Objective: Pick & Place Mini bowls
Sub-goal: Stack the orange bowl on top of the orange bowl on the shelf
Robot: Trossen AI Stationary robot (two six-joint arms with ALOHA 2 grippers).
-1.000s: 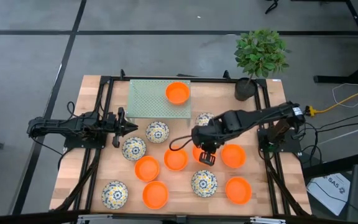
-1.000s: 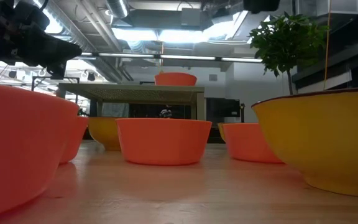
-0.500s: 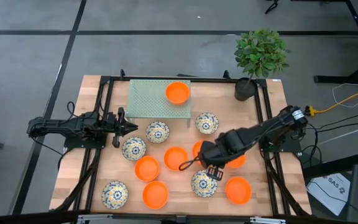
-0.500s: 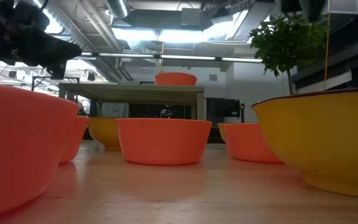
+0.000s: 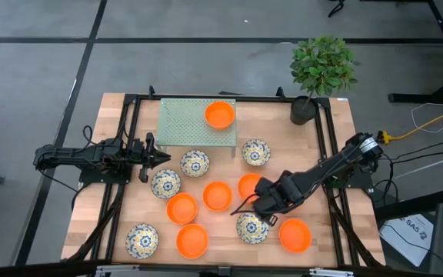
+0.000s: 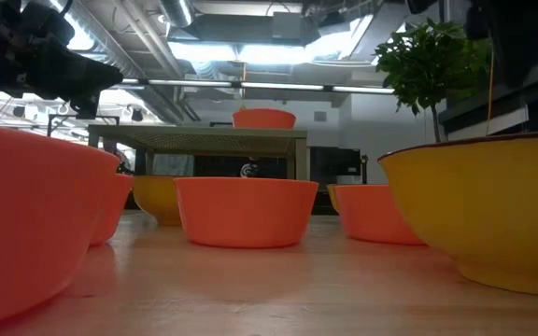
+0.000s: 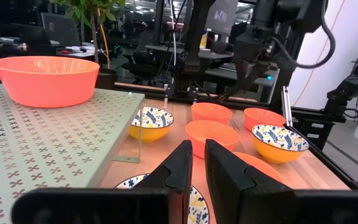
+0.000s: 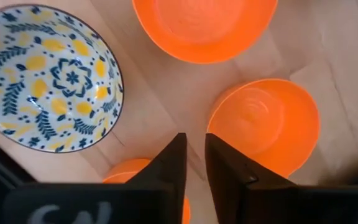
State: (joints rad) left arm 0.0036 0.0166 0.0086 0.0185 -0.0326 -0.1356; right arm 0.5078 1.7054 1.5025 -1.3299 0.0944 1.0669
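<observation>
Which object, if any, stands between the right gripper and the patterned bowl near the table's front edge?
Nothing visible does. The right gripper hangs just above and beside the patterned bowl, with orange bowls and tabletop showing past its fingers.

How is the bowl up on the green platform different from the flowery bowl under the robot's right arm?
The bowl on the green platform is plain bright orange; the flowery bowl is white with blue and yellow patterns inside. The orange bowl sits raised at the table's far side; the flowery bowl sits on the wood near the front, partly covered by the right gripper. Both are small, round and upright.
</observation>
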